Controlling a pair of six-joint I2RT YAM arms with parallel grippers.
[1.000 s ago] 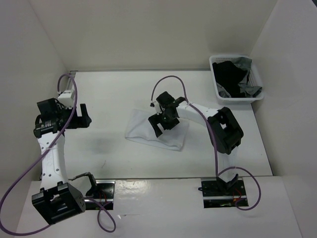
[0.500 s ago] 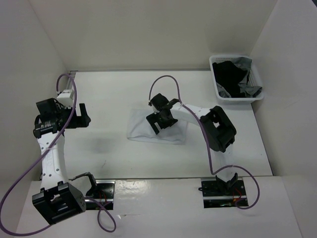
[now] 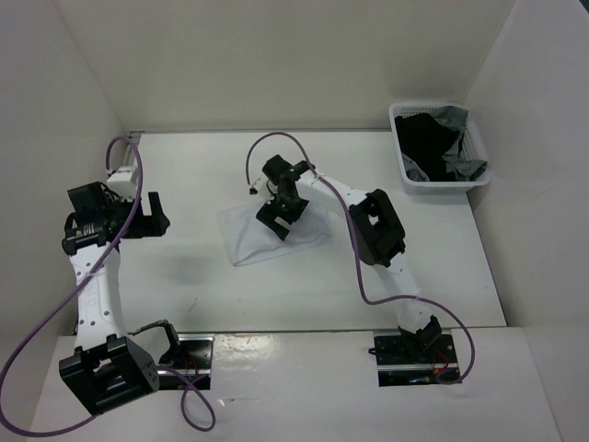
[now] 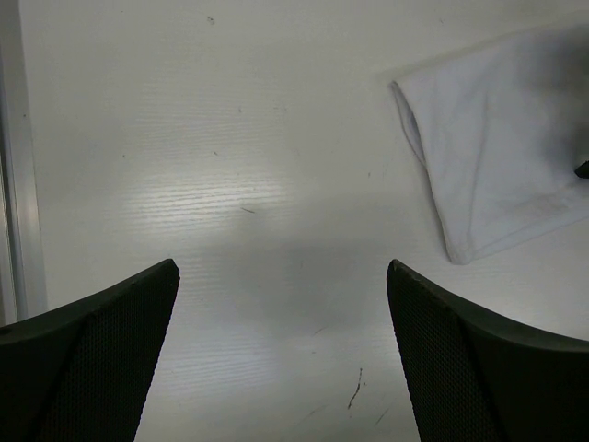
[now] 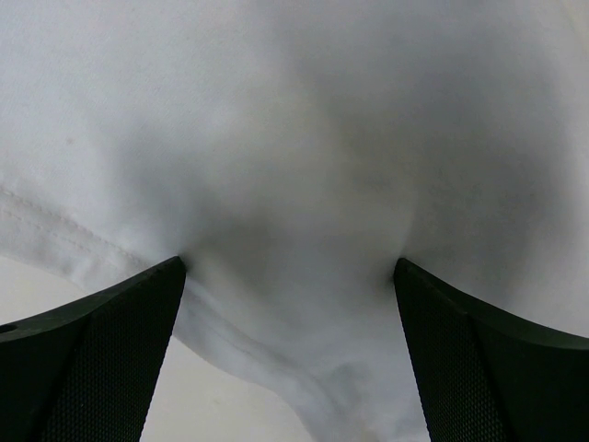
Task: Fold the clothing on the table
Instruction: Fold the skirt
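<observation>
White arms (image 3: 97, 295), black joints (image 3: 377, 230) and jaws, purple cables (image 3: 274, 136).

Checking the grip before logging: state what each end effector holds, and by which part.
Nothing is held. The right end effector, open, presses onto the clothing; the left end effector hangs open over the table.

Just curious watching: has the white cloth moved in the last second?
Yes. The white cloth has slid left, away from the basket at the far right, under the right end effector.
</observation>
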